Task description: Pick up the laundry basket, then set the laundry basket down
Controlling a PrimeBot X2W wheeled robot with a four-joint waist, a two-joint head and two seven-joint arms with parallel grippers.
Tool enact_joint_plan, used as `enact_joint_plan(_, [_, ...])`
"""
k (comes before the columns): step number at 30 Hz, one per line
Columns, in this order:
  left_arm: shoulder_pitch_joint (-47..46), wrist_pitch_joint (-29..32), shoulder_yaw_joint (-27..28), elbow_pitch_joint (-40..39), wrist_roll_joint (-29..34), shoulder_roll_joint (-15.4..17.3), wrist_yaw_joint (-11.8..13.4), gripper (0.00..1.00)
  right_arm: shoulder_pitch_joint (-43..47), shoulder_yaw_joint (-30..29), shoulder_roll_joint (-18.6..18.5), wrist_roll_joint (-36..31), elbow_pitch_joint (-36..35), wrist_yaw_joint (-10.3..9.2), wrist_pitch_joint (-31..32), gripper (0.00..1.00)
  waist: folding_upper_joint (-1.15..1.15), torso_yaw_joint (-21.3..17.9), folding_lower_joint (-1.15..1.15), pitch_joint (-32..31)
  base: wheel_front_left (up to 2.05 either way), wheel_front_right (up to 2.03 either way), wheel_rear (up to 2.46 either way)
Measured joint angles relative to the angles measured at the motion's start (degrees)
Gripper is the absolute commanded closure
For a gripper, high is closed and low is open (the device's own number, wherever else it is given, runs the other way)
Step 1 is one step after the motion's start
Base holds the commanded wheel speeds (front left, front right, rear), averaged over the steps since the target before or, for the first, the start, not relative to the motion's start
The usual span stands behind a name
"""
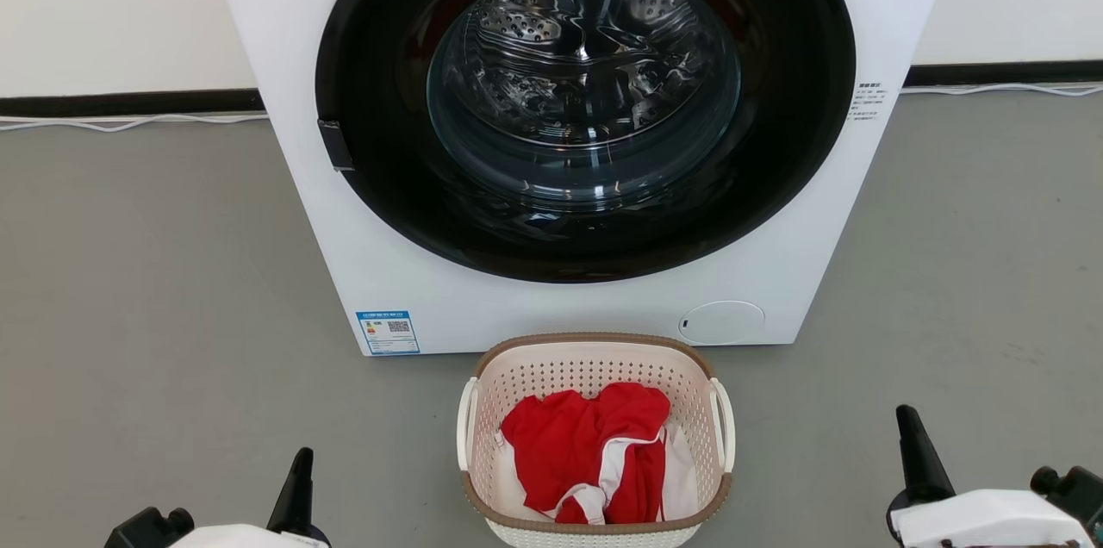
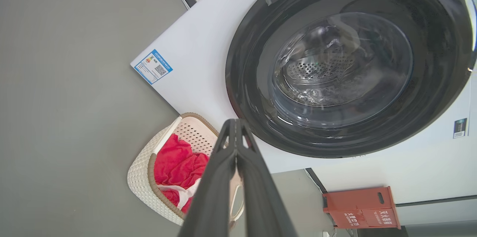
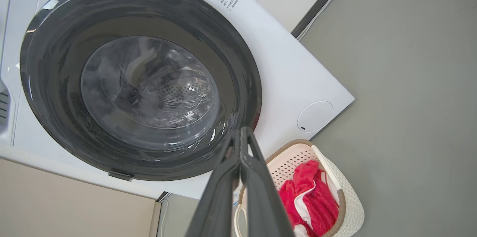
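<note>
Head view: laundry basket [image 1: 595, 374] before washer [image 1: 534, 315], perhaps touching — left claw [image 1: 300, 475], right claw [image 1: 913, 436] closed, empty

The right gripper [image 3: 241, 136] is pointing up from the bottom edge, its jaws pressing together into one tip over the washer [image 3: 290, 69]. The washer's dark round door [image 3: 141, 80] is sitting shut, with the drum showing through the glass. The basket [image 3: 350, 207] is standing on the grey floor [image 3: 410, 99] just beside the washer, holding red and white cloth [image 3: 309, 192].
</note>
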Motion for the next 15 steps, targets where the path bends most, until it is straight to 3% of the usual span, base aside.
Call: enact_joint_plan(15, [-1.1, 2.5, 1.1, -1.5, -8.1, -0.3, -0.6, 1.00, -0.2, -0.6, 0.1, 10.4, -0.7, 0.00, 2.5, 1.00, 0.00, 0.0, 0.00, 0.2, 0.00, 0.00, 0.00])
